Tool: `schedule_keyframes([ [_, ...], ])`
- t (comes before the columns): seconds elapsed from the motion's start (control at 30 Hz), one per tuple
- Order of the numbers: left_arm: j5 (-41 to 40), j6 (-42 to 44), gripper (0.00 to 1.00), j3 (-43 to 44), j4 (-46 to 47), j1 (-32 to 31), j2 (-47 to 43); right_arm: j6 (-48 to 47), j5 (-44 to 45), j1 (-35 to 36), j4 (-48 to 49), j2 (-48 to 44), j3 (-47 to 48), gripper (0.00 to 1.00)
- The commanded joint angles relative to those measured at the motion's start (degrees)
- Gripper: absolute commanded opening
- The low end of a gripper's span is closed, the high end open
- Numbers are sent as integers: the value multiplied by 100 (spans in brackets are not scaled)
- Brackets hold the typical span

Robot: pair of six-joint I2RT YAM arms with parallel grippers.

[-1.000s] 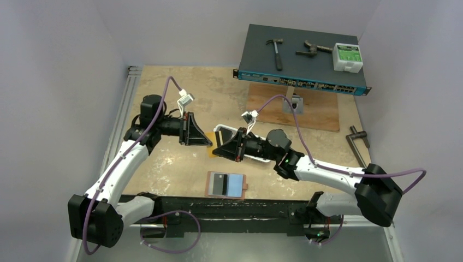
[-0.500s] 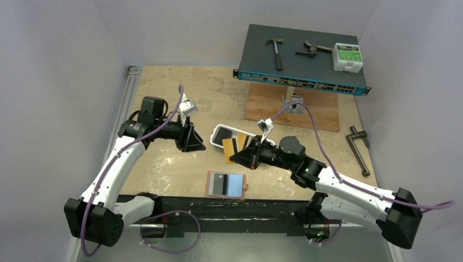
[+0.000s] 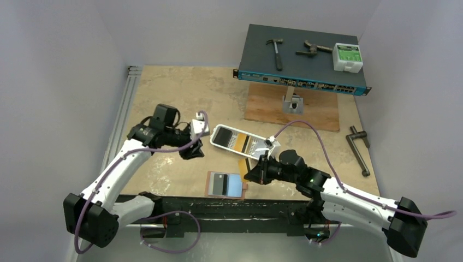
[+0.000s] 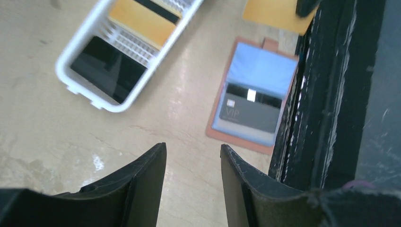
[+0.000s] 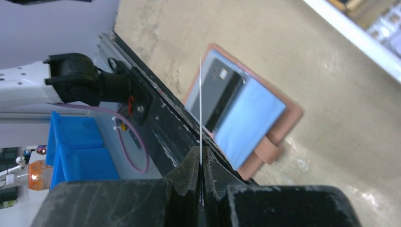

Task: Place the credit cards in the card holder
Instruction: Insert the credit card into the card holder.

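Observation:
The card holder [image 3: 225, 184] lies open near the table's front edge, reddish-brown, with a black card [image 4: 249, 111] and a pale blue card [image 4: 267, 65] on it. My right gripper [image 3: 253, 175] hovers just to its right, shut on an orange-yellow card [image 3: 243, 164]. In the right wrist view that card [image 5: 200, 106] shows edge-on as a thin line above the card holder [image 5: 283, 124]. My left gripper [image 4: 193, 149] is open and empty, over bare table to the left of the white tray [image 3: 216, 131]. The tray holds a black card [image 4: 108, 69] and an orange card [image 4: 142, 21].
A dark network switch [image 3: 303, 60] with a hammer [image 3: 277, 50] and a white box [image 3: 348, 57] stands at the back. A wooden board [image 3: 316, 112] lies before it, a metal crank [image 3: 358, 148] at right. A black rail [image 3: 218, 205] runs along the front edge.
My left gripper let go of the orange-yellow card, opened and drew back left of the tray. My right gripper carried the card forward, from beside the tray down to the card holder.

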Motion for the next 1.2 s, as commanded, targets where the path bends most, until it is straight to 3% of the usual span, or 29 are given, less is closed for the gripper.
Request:
schedule_keyframes([
  [0.0,-1276,1326,46,-898,514,-750,-18,258,-295,-20,-266,-159,-188,0],
  [0.17,-2164,1949,47,-1533,1142,-1340,271,479,-695,-20,-439,-90,-541,0],
  [0.5,-2691,2151,47,-1867,2132,-2149,854,699,-1165,-15,-307,186,-986,0],
  [1.17,-2965,2009,47,-2212,2404,-2431,696,616,-1350,-25,240,837,-938,0],
])
